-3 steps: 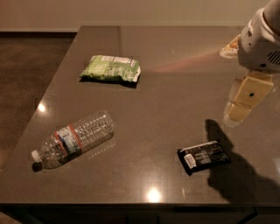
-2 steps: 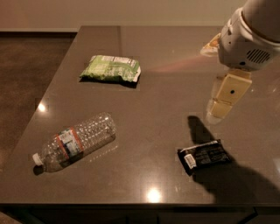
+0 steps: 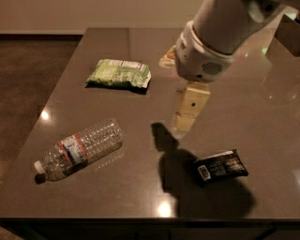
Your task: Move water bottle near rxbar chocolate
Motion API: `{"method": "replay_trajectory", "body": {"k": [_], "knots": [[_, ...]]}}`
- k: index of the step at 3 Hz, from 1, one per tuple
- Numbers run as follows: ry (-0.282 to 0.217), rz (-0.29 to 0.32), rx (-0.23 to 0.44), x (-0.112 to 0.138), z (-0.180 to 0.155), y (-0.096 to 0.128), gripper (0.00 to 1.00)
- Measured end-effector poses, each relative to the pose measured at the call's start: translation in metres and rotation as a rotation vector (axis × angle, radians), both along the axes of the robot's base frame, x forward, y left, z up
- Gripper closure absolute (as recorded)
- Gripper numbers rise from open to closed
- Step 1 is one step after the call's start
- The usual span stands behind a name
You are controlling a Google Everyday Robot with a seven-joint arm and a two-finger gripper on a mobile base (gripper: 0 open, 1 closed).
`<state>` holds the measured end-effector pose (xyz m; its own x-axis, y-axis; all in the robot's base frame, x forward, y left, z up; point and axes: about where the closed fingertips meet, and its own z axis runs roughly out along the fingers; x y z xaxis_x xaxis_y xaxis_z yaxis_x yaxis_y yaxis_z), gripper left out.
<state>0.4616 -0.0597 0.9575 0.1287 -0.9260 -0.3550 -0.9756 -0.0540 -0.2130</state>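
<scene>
Water bottle [image 3: 79, 149]: clear, ribbed, white cap, banded label, lying flat at 8 o'clock on table [image 3: 117, 197]. Gripper [image 3: 183, 124] hangs over mid-table, grip unreadable. Surface glossy, dark, glare spots; pale wall [image 3: 93, 14] at 12 o'clock.

Three items lay on one dark table [image 3: 117, 192]: one water bottle [image 3: 79, 149] at lower left, one rxbar chocolate [image 3: 221, 167] at lower right, and one green snack bag [image 3: 119, 73] at upper left. My one gripper [image 3: 183, 123] hung at the frame's centre, above the tabletop.
</scene>
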Motion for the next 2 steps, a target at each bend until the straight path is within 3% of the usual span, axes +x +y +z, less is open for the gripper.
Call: {"method": "replay_trajectory", "body": {"k": [2], "knots": [[0.019,0.178,-0.031,-0.004,-0.033,0.090,0.00]]}}
